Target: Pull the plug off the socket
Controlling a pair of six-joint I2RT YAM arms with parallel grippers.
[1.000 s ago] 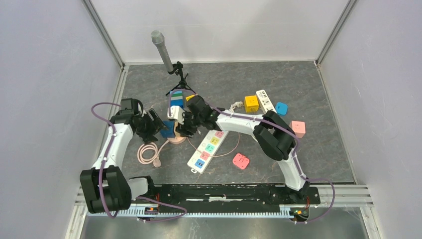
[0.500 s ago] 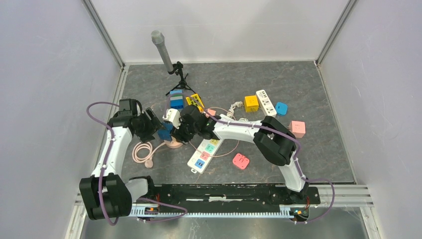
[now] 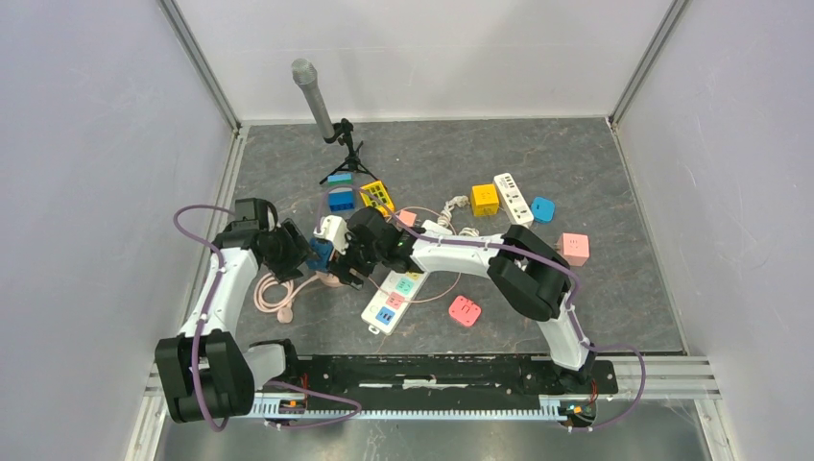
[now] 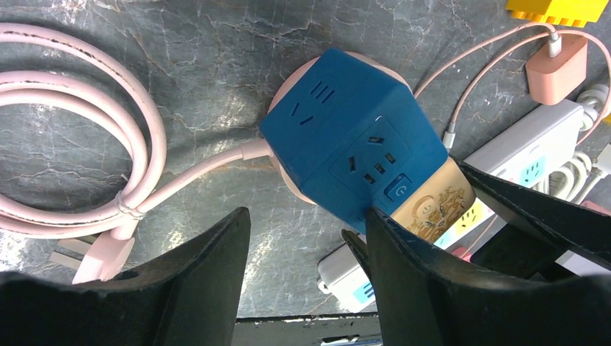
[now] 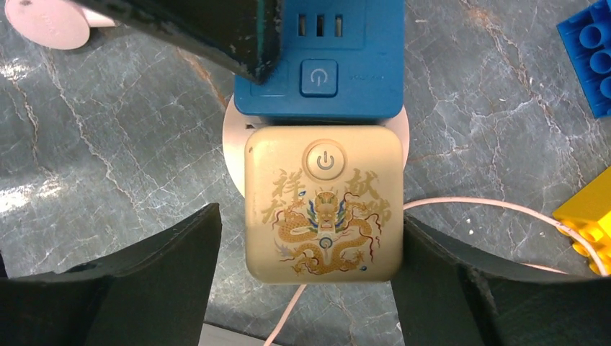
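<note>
A blue cube socket (image 4: 353, 144) sits on a round pink base (image 5: 238, 130), with a cream plug printed with a gold dragon (image 5: 324, 205) stuck into one face. In the top view the socket (image 3: 319, 253) and plug (image 3: 332, 230) lie left of centre, between the two arms. My left gripper (image 4: 306, 231) is open, and its right finger (image 4: 418, 281) touches the socket's lower edge. My right gripper (image 5: 310, 220) is open around the plug. Its right finger (image 5: 461, 281) is against the plug's side, and its left finger (image 5: 144, 281) stands a little apart.
A coiled pink cable (image 3: 278, 293) runs from the base. A white power strip (image 3: 398, 288) lies just right of the socket. A microphone tripod (image 3: 341, 144), toy bricks (image 3: 340, 199) and several small coloured cube sockets (image 3: 485, 200) stand behind and to the right.
Both grippers have shifted slightly toward the near edge, with the socket and plug between them. The yellow brick behind is now uncovered.
</note>
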